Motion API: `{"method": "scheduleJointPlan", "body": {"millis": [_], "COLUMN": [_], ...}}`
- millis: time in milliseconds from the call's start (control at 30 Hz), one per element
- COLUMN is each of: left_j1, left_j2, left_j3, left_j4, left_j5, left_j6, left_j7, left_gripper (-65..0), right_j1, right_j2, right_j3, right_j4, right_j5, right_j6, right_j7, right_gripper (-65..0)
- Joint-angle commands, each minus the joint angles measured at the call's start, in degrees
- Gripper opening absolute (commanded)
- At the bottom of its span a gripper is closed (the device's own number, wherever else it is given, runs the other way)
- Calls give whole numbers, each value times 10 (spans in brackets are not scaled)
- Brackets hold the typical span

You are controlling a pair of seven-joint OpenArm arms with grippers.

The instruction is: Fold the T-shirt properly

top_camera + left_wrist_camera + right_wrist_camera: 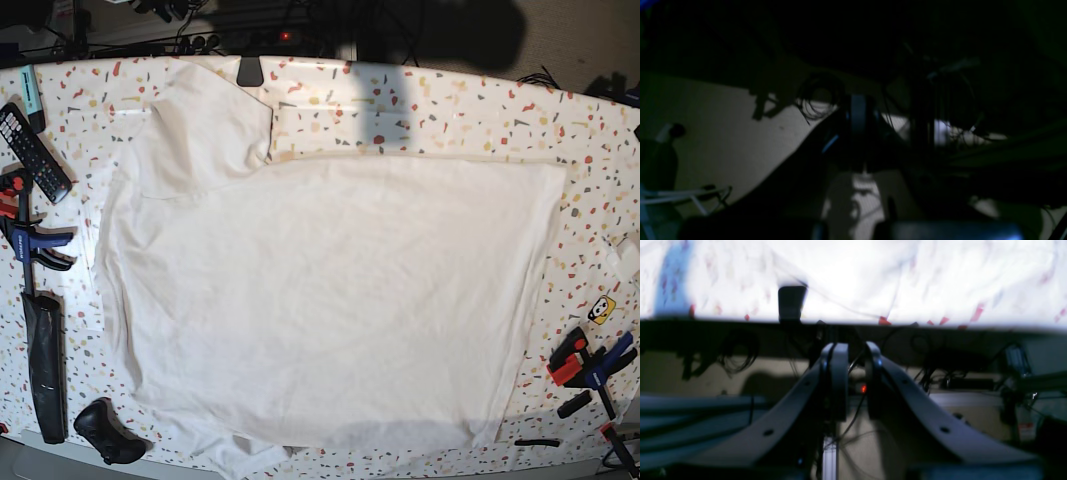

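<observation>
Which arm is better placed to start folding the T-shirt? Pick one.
Right, probably. The right gripper stands slightly open facing the edge of the tabletop; the left gripper is shut, its dark view showing only floor and cables. The T-shirt lies spread, ungripped.

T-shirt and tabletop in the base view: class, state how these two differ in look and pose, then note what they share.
The T-shirt is plain, with no print; the tabletop is speckled with coloured flecks. The T-shirt is slightly creased cloth; the tabletop is smooth and flat. The T-shirt lies spread over the middle; the tabletop shows only around it. Both are white.
</observation>
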Motion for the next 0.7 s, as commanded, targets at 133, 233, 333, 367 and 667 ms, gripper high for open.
{"method": "scheduleJointPlan", "body": {"millis": [133,233,333,367,667], "left_j1": [26,35,45,47,65], "left_j2": [-2,-2,-2,-2,-2], "left_j3": [0,0,0,0,0], "left_j4": [66,108,159,179,420], "left_j5": [-3,-3,-3,-3,-3], "left_j6": [0,0,0,0,0], "left_j7": [34,42,48,63,317], "left_gripper": [-650,-650,-650,-650,-650], "right_j1": [-11,-11,-11,-10,5], "right_j2": [2,2,2,2,1], "right_j3": [36,43,42,42,42], "right_j4": [67,87,93,93,93], "right_j5": [3,3,3,3,3], "right_j6": [2,2,2,2,2], "right_j7": [0,-19,-20,-20,-24], "right_gripper": [-557,-557,-557,-557,-557]}}
